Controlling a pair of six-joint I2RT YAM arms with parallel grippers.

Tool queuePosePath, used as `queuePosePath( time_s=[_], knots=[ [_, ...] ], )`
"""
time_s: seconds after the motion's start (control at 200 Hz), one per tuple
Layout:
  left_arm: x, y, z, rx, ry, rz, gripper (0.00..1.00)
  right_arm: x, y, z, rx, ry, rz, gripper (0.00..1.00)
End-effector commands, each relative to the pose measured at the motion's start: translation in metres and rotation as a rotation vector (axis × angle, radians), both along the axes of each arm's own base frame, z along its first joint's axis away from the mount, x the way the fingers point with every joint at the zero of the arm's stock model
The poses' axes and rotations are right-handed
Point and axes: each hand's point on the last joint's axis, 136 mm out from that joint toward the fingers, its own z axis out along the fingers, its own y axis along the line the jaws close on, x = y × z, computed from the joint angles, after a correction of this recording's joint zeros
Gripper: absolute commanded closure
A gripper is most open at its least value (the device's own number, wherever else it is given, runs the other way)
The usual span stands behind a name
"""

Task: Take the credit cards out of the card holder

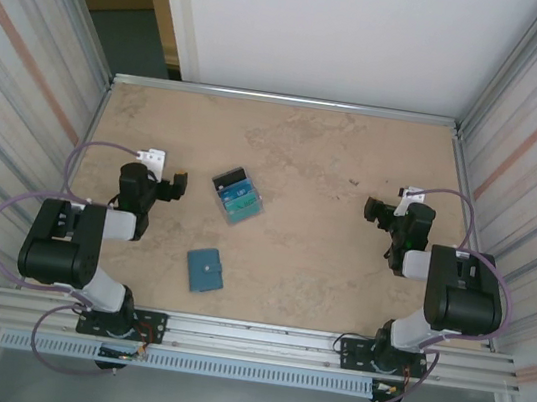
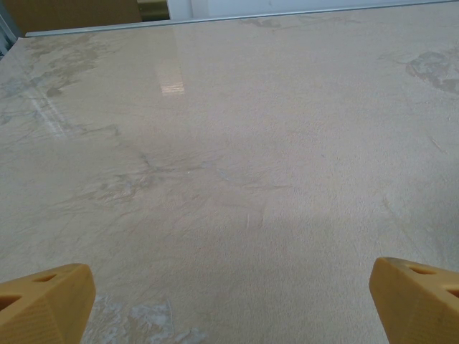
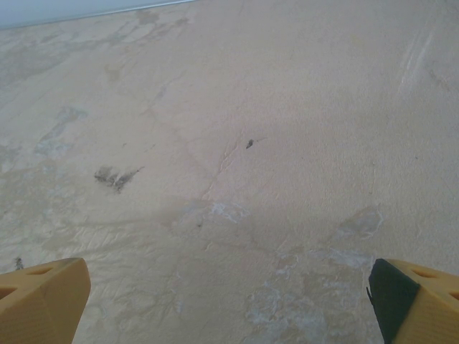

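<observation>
Teal card holder (image 1: pixel 205 269) folded, its inside hidden.

place: robot test cell | signs: aluminium rails (image 1: pixel 248 335), ribbed panel walls (image 1: pixel 25 74), beige table (image 1: pixel 337 151)

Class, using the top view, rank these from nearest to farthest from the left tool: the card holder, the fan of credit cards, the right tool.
1. fan of credit cards: just to the right of the left tool, level with it.
2. card holder: closed, lying toward the near edge, right of the left arm.
3. right tool: far across on the right side.
</observation>
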Motion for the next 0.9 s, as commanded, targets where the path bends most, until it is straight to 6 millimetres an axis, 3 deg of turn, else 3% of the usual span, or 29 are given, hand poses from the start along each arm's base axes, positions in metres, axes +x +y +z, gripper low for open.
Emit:
queuePosePath(
  time_s=[0.0, 0.135, 0.291, 0.411, 0.511, 0.732, 0.892],
  knots=[
    [0.004, 0.0, 0.012, -0.009, -0.023, 0.005, 0.01, 0.005, -0.003, 0.009, -0.011, -0.014, -0.009, 0.01],
    [0.001, 0.001, 0.027, -0.011, -0.027, 0.015, 0.01, 0.006, -0.005, 0.01, -0.012, -0.008, -0.019, 0.01],
    [-0.009, 0.016, 0.049, -0.031, -0.015, 0.118, 0.01, 0.008, -0.009, 0.019, -0.015, 0.015, -0.045, 0.01],
    [-0.021, 0.018, 0.064, -0.122, -0.001, 0.171, 0.01, 0.004, -0.012, 0.027, -0.013, 0.032, -0.075, 0.01],
    [-0.036, 0.022, 0.063, -0.24, 0.062, 0.256, 0.01, 0.002, -0.015, 0.035, -0.021, 0.042, -0.108, 0.01],
    [-0.079, 0.008, 0.056, -0.398, 0.2, 0.34, 0.01, -0.003, -0.018, 0.056, -0.04, 0.085, -0.179, 0.01],
    [-0.118, -0.023, 0.049, -0.356, 0.288, 0.325, 0.01, -0.013, -0.014, 0.069, -0.006, 0.081, -0.204, 0.01]
  ],
)
